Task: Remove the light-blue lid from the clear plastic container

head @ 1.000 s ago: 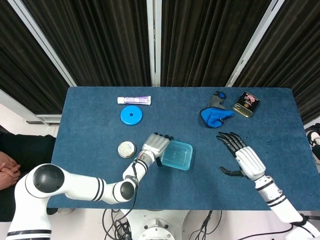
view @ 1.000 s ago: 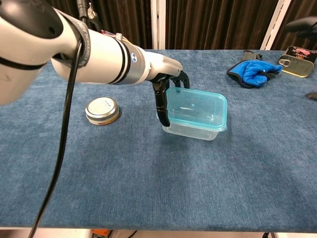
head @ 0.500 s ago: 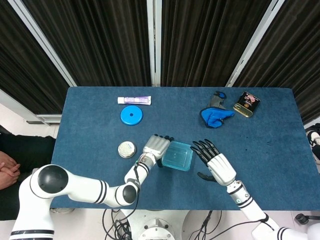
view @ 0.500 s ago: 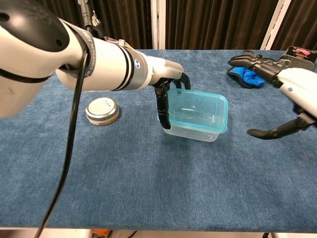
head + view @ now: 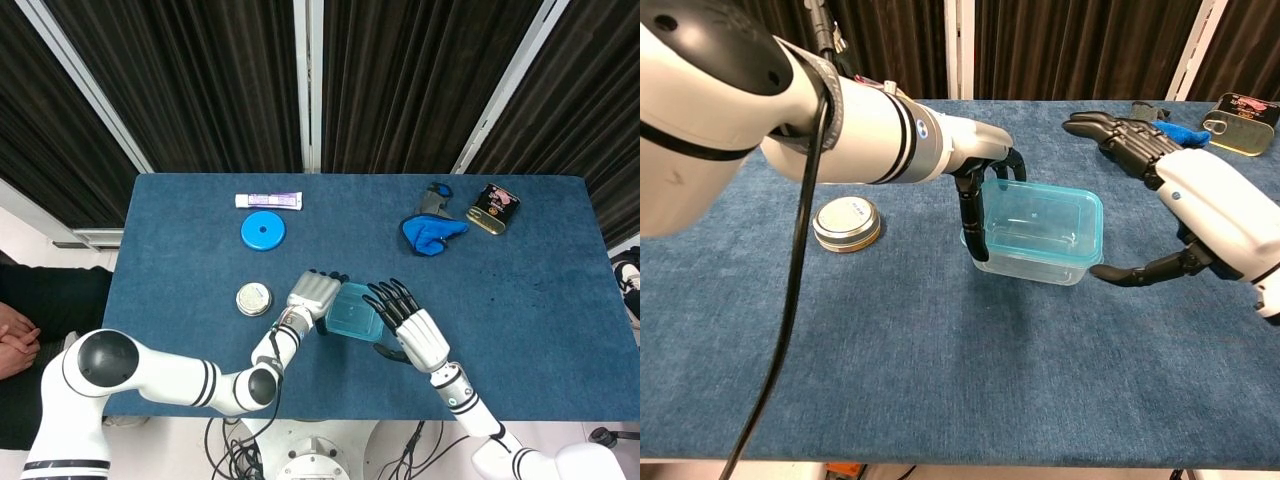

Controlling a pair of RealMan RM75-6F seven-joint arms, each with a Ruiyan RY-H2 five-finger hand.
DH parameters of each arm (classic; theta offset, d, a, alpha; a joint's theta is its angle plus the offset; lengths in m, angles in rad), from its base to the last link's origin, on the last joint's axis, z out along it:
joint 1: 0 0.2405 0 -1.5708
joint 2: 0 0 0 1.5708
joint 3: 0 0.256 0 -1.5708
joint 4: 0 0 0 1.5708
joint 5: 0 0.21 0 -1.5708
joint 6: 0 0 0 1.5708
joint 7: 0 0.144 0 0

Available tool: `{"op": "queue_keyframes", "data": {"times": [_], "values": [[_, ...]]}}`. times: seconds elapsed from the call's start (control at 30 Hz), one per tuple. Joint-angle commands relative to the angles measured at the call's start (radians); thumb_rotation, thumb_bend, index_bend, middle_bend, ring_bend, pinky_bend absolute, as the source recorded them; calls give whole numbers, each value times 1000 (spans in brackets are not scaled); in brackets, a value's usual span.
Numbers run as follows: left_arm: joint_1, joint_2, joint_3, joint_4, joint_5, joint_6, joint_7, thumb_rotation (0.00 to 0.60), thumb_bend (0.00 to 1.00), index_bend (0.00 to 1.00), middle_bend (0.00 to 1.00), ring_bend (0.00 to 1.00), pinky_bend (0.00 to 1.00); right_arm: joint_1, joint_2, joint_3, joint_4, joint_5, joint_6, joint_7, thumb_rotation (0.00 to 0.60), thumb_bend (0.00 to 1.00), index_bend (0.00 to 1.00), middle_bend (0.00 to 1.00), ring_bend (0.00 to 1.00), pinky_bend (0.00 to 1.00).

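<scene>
A small part of the container point(image 5: 1025, 262) is hidden in the head view, where two hands crowd it from either side; the chest view shows it plainly, one clear tub near the table's point(image 5: 560, 300) middle, its one light-blue lid point(image 5: 1040, 222) seated on top. The left arm fills the chest view's left side and blocks the far corner behind it. The print on the tube point(image 5: 269, 201) and the tin point(image 5: 494, 208) is too small to read.

From left: one small round can point(image 5: 846, 222), one tube and one blue disc point(image 5: 262, 231) at the back, the container, one blue cloth point(image 5: 430, 232), one tin.

The left hand point(image 5: 314, 295) sits against the container's left end, dark fingers point(image 5: 971, 213) curled down its side and touching it; whether it truly grips cannot be told. The right hand point(image 5: 410, 328) hangs at the container's right side, spread wide and holding nothing, fingers fanned above, thumb point(image 5: 1145, 270) reaching low toward the lid's right corner, just short of it.
</scene>
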Motion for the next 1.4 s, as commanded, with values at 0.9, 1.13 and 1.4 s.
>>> {"op": "queue_keyframes", "data": {"times": [0.9, 1.13, 1.4], "values": [[-11, -5, 2, 4, -14, 19, 23, 600, 0, 285, 290, 211, 193, 37, -46, -6, 58, 52, 0, 20, 600, 40, 0, 0, 0, 0], [-15, -11, 2, 4, -20, 37, 42, 600, 0, 283, 289, 212, 185, 42, -39, 1, 42, 62, 9, 19, 600, 40, 0, 0, 0, 0], [-18, -22, -3, 9, -21, 51, 63, 600, 0, 283, 288, 211, 176, 46, -27, 10, 25, 74, 19, 26, 600, 40, 0, 0, 0, 0]]}}
